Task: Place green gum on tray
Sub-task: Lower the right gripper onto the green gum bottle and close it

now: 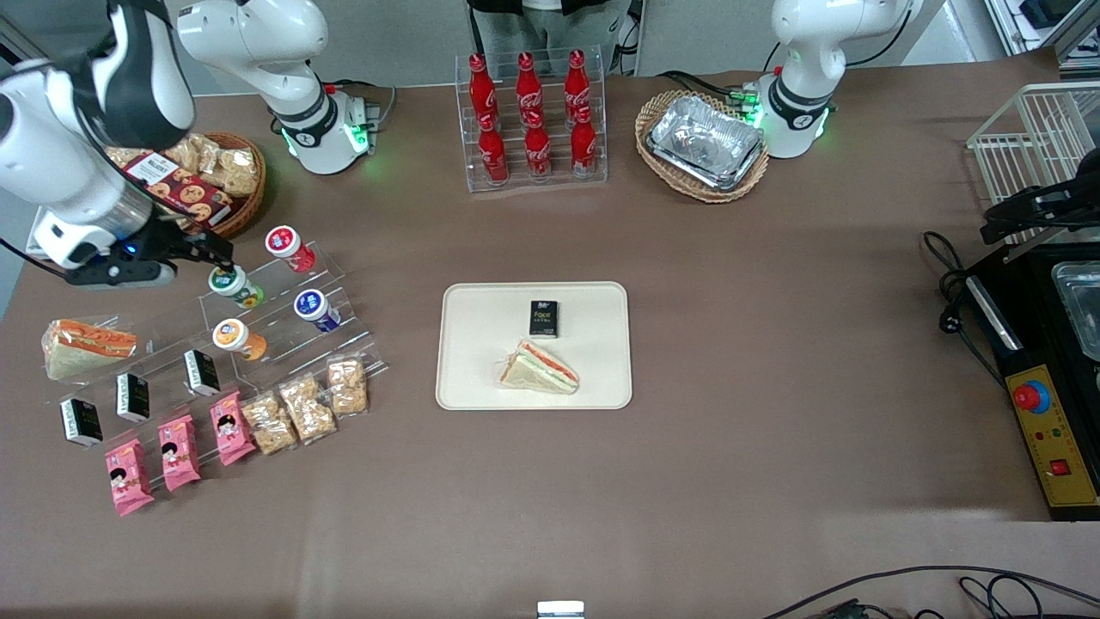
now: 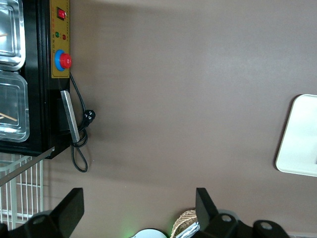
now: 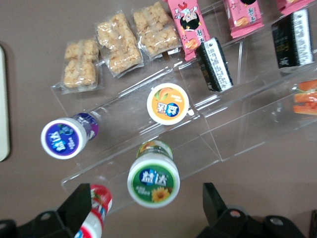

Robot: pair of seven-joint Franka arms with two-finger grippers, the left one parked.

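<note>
The gripper hangs high above the green gum, its two fingers spread wide with the bottle's lid below them and nothing held yet. The gum stands on a clear stepped rack directly beneath the tool, with a red-lidded bottle close on one side, an orange-lidded bottle a step lower, and a blue-lidded bottle a little farther off. To do this step well, the tool should probably come straight down so both fingers pass the lid and close on the green body below it, keeping clear of the red-lidded neighbour, which sits nearest to one finger. The grip ought to be centred, since a round bottle can roll out of an off-centre pinch. The tray lies well away from the tool toward the middle of the brown table, already carrying a sandwich and a small black box, with bare room left along its edges.
</note>
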